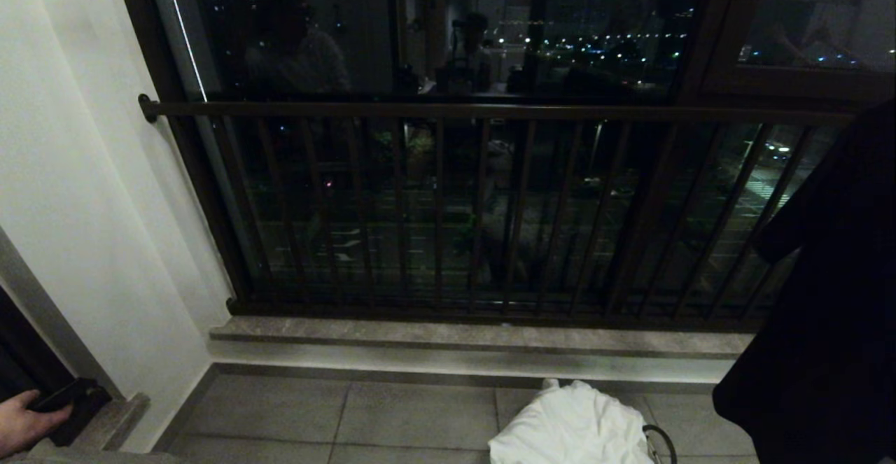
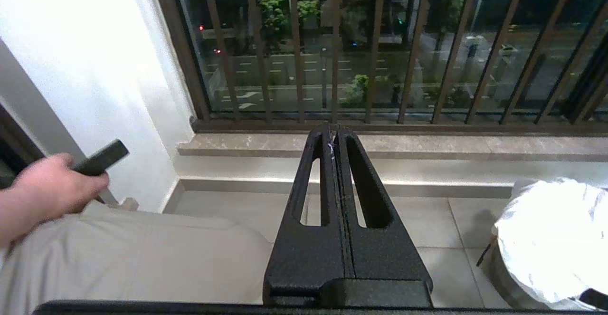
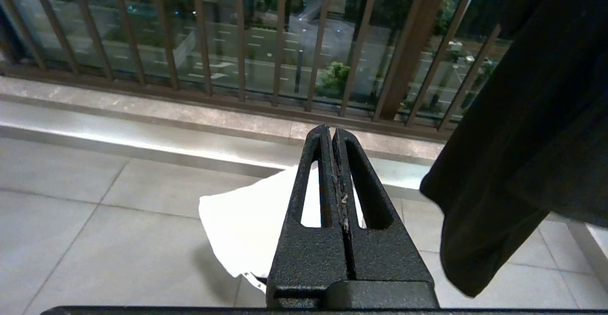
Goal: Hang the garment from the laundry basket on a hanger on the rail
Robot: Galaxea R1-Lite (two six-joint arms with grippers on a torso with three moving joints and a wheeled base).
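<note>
Standing at the bottom edge of the head view, the laundry basket [image 1: 658, 443] rests on the grey tiled floor [image 1: 413, 415] just in front of the stone step [image 1: 483, 338] below the dark brown balcony railing [image 1: 490, 110], and a white garment [image 1: 570, 425] is heaped over its top, hiding most of the rim; only one dark loop handle shows at its right side. In the left wrist view the same basket [image 2: 503, 277] sits off to one side with the white cloth [image 2: 553, 239] mounded on it. The left gripper [image 2: 334, 137] is clenched with its two black fingers pressed together and nothing between them, raised in the air, aimed toward the step. The right gripper [image 3: 331, 134] is likewise clenched and empty, held above the floor, with the white garment [image 3: 247, 224] showing beyond it. A dark garment [image 1: 826, 296] hangs at the right of the scene, its hem clear of the floor. At the far left a person's hand [image 1: 24, 422] holds a small black device [image 1: 66, 395] beside the white wall [image 1: 70, 170].
</note>
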